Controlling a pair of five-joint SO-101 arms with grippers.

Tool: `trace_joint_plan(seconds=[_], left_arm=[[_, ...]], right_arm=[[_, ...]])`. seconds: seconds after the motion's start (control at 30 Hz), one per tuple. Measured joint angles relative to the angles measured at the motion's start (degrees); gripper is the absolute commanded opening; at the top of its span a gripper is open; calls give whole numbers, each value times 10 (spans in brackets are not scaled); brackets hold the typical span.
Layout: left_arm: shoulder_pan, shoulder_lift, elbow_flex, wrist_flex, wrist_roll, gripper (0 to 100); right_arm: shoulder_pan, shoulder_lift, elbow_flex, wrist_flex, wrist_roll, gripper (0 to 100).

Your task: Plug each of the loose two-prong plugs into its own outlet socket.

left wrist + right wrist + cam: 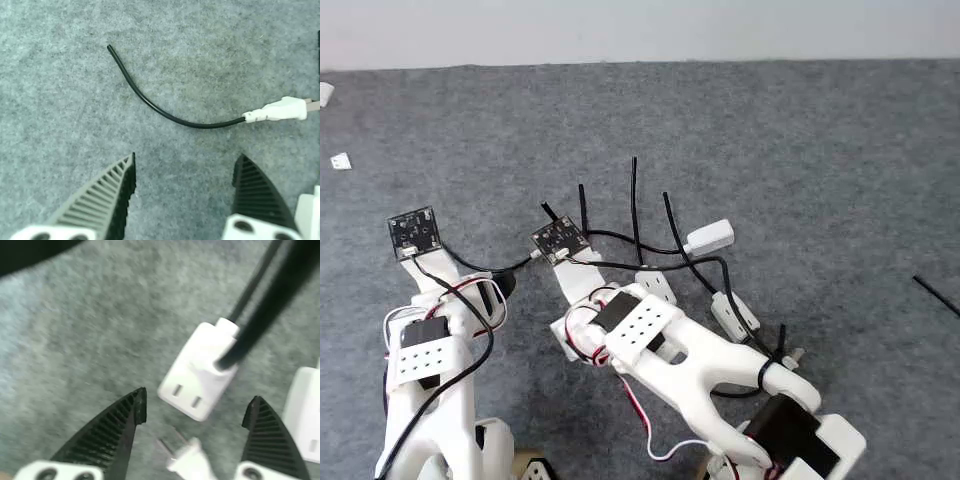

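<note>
Right gripper (199, 395) hangs low over the grey mat (75, 330), jaws spread wide with nothing in them. Under the gap lies a small white plug (189, 459). Its prongs aim toward a white socket (196, 379) just beyond, whose two slots face back at it. The two are near but apart, and not quite in line. A black cable (280, 295) crosses above the socket, and a second socket (305, 415) sits just beside.

Over on the other arm, the left gripper (187, 156) is also wide open and empty above bare mat. A second plug (280, 110) lies off to one side on its curved lead (150, 102).

My read is that the right arm is lining up a grab on the plug. To do it well, it should come down on the white body, not the prongs, and pinch it square so it can't twist. Then it should turn the plug until the prongs match the slots, and only then push. The socket looks light and loose, so I'd expect it to slide, and a brace from the left gripper would help. That overhanging cable could snag.
</note>
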Motion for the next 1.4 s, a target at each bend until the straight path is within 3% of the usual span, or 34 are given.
trace_joint_plan(seconds=[0.17, 0.43, 0.77, 1.03, 1.2, 1.4], left_arm=[[0, 0, 0, 0, 0, 295], [0, 0, 0, 0, 0, 295], [0, 0, 0, 0, 0, 295], [0, 0, 0, 0, 0, 295], [0, 0, 0, 0, 0, 295], [0, 0, 0, 0, 0, 295]], right_arm=[[1, 30, -8, -22, -12, 271], [45, 108, -84, -4, -12, 2], [117, 92, -100, 68, 14, 8], [200, -87, -84, 145, 49, 8], [297, -221, -79, 197, 104, 8], [522, -304, -79, 258, 182, 8]])
